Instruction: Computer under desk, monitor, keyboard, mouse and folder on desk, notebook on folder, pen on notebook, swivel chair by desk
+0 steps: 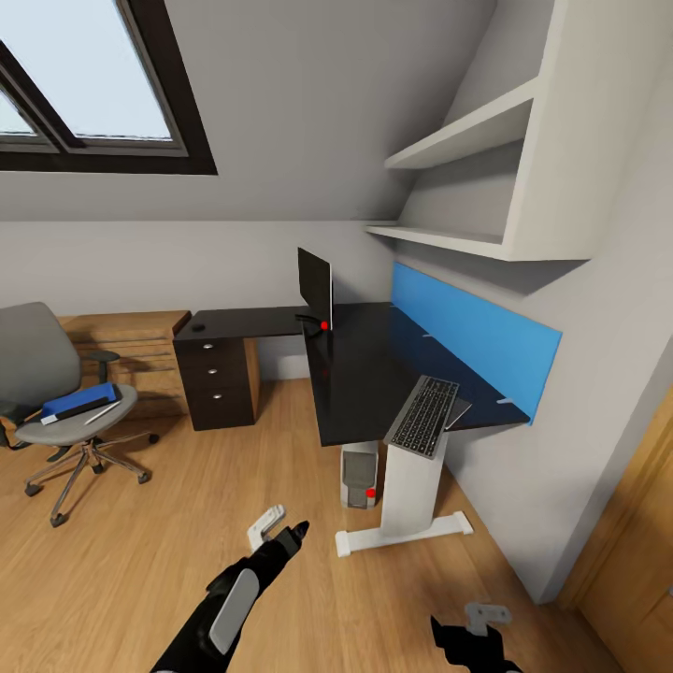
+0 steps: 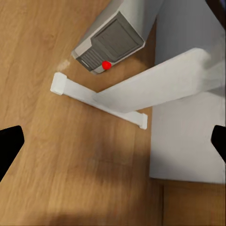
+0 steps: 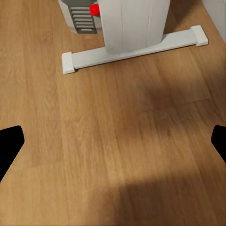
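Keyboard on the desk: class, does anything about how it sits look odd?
Yes. The keyboard lies at the near end of the desk, overhanging the edge, far from the monitor rather than beside it.

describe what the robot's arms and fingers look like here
The left arm is glossy black with a light grey panel along the forearm, ending in a black wrist and black fingers, with a pale grey-white bracket beside them. The right arm is black too, with black fingers and a pale grey bracket beside them. In the wrist views the fingertips look plain black.
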Available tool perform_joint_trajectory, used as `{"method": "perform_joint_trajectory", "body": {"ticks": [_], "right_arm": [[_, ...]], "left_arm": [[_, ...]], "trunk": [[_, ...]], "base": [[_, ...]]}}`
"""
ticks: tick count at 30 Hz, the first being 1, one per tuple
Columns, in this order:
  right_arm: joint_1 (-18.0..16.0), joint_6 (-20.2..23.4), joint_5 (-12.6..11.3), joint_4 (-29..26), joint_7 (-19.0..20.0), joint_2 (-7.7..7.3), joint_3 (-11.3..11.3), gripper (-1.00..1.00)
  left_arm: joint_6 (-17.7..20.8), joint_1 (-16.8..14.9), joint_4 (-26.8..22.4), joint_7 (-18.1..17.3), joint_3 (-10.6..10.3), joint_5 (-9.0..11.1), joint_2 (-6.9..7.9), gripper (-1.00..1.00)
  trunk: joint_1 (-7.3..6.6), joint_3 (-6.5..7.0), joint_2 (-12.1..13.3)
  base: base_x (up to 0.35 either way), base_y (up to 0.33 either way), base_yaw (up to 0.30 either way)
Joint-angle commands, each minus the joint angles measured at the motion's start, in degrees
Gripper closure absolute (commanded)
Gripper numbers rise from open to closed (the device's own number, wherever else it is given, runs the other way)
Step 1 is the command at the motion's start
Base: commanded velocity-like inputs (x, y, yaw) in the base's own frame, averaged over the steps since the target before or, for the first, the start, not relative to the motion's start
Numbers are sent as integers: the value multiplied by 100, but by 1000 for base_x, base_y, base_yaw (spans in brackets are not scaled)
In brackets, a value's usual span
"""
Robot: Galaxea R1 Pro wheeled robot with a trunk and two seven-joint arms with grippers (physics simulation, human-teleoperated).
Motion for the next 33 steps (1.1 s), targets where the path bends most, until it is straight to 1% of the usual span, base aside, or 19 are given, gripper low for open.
{"method": "perform_joint_trajectory", "body": {"ticks": [1,3,6,10,13,14,16,17,21,25,29,33], "right_arm": [[-4,-31,-16,8,52,3,-42,-100],[-4,-56,-13,11,52,6,-45,-100],[-4,-69,-11,14,52,10,-46,-100],[-4,-78,-11,21,51,15,-46,-100],[-4,-81,-11,27,52,16,-46,-100],[-4,-85,-11,28,52,16,-46,-100],[-4,-87,-9,29,53,17,-46,-100],[-4,-89,-8,29,53,14,-46,-100],[-4,-96,-4,30,53,7,-46,-100],[-4,-106,-2,30,53,-4,-46,-100],[-4,-109,-3,32,48,-13,-48,-100],[-4,-115,-5,38,45,-19,-53,-100]], "left_arm": [[32,-2,-35,-7,-18,55,-2,-100],[31,-4,-180,-35,-134,68,-2,-100],[34,-4,-280,-71,-201,78,-2,-100],[42,-5,-324,-178,-219,122,-2,-100],[77,-5,-324,-377,-223,153,-2,-100],[126,-5,-324,-518,-224,160,-2,-100],[212,-5,-323,-671,-225,165,-2,-100],[326,-5,-323,-810,-225,168,-2,-100],[581,-5,-321,-996,-226,171,-2,-100],[699,-5,-230,-1075,-232,169,-2,-100],[723,-5,-151,-1138,-240,166,-2,-100],[732,-5,-119,-1209,-242,166,-2,-100]], "trunk": [[0,-6,-4],[0,-6,-4],[0,-6,-4],[0,-6,-4],[0,-6,-4],[0,-6,-4],[0,-6,-4],[0,-6,-4],[0,-6,-4],[0,-6,-4],[0,-6,-4],[0,-6,-4]], "base": [[0,0,0],[0,0,0],[0,0,0],[0,0,0],[0,0,0],[0,0,0],[0,0,0],[0,0,0],[0,0,0],[0,0,0],[8,0,0],[142,-44,0]]}}
